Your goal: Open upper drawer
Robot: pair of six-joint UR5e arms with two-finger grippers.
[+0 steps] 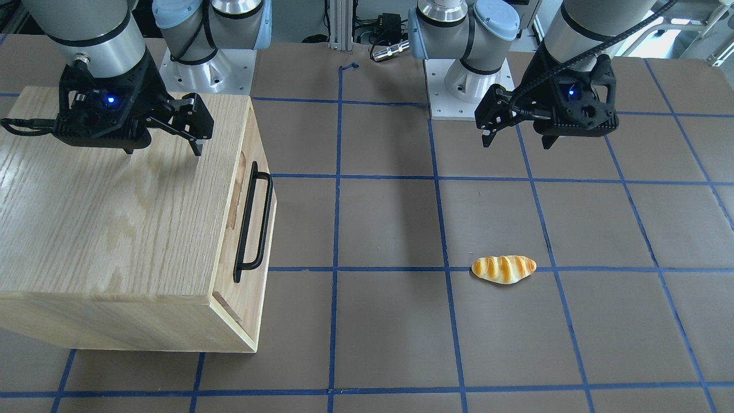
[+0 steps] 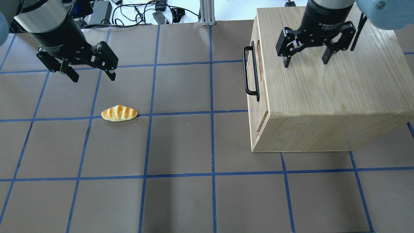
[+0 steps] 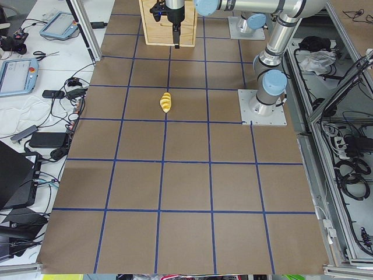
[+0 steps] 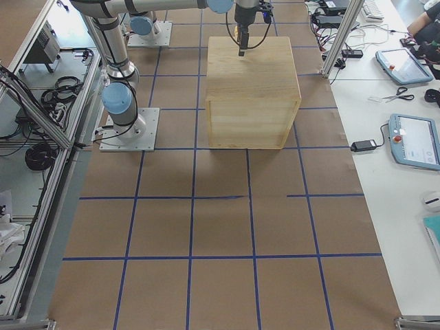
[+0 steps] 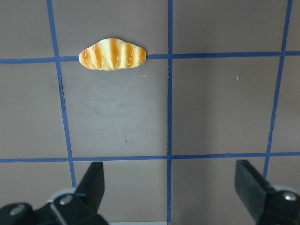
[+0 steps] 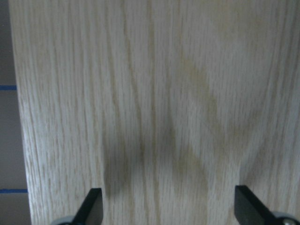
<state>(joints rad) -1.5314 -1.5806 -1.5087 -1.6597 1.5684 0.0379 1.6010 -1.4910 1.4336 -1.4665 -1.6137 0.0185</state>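
Logged upper drawer (image 1: 232,229) seemingly shut in cabinet (image 2: 323,90) front, handle (image 2: 251,71) running fore-and-aft, leftward of and below nearer right gripper (image 2: 305,63), spread above cabinet top; left gripper (image 2: 93,77), likewise spread, well apart over desk (image 2: 181,145).

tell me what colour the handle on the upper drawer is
Black. The bar handle stands out against the pale wood drawer front, clearest in the overhead exterior view.

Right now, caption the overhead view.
Open right end effector hovers over the cabinet; upper drawer closed, bread roll aside.
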